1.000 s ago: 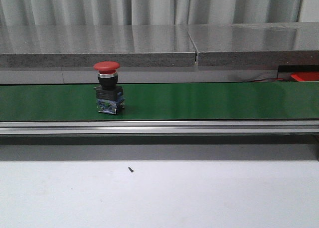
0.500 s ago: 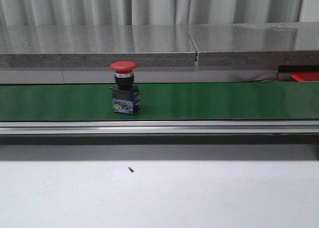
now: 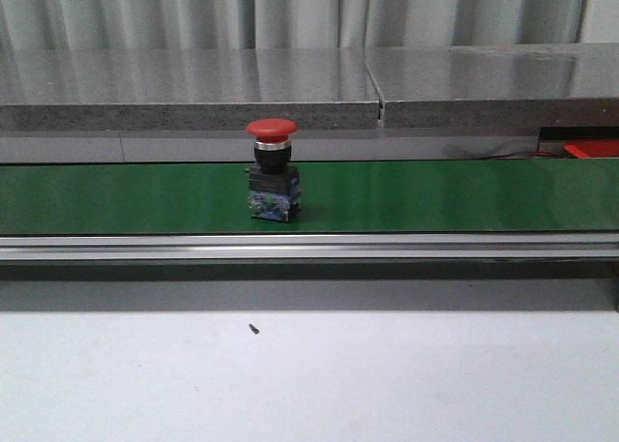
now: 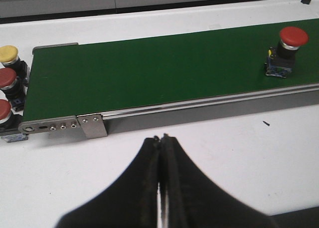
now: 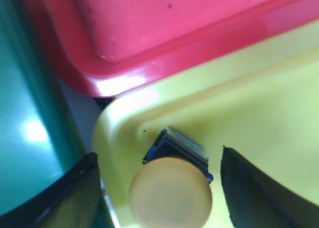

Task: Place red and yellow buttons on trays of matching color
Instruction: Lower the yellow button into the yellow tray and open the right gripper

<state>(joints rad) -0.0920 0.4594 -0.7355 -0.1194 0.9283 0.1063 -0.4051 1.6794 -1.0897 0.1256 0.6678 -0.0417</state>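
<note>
A red button (image 3: 272,170) with a black and blue base stands upright on the green belt (image 3: 435,196); it also shows in the left wrist view (image 4: 285,49). My left gripper (image 4: 161,138) is shut and empty over the white table, near the belt's end. A yellow button (image 4: 9,57) and two red buttons (image 4: 8,81) stand beside that belt end. My right gripper (image 5: 158,188) is open, its fingers on either side of a yellow button (image 5: 172,193) that sits in the yellow tray (image 5: 259,108). The red tray (image 5: 164,28) lies next to the yellow one.
A grey counter (image 3: 290,84) runs behind the belt. An aluminium rail (image 3: 309,246) edges the belt's near side. A small black speck (image 3: 253,329) lies on the white table. A red tray corner (image 3: 592,149) shows at the far right.
The red button has travelled to the right along the belt. Nothing else in the front view has moved.
</note>
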